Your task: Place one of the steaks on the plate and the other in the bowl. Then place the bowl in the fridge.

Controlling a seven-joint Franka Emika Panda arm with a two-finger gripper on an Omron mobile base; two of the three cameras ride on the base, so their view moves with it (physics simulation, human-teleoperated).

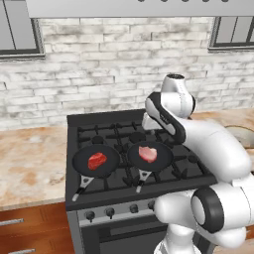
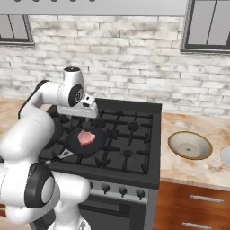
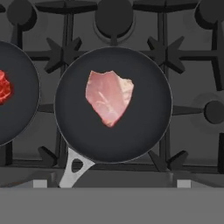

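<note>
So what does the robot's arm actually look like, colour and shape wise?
The arm is glossy white, made of thick rounded segments with black bands and dark discs at the joints. The white, boxy hand sits at its end. No cables or markings show.

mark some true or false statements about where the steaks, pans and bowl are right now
1. The pink steak lies in a black pan on the stove. True.
2. The red steak is in the bowl. False: it lies in the other pan; the bowl holds nothing.
3. The bowl sits on the counter beside the stove. True.
4. Both steaks share one pan. False: each has its own pan.
5. The hand grips the pink steak. False: the steak lies free in its pan.
</note>
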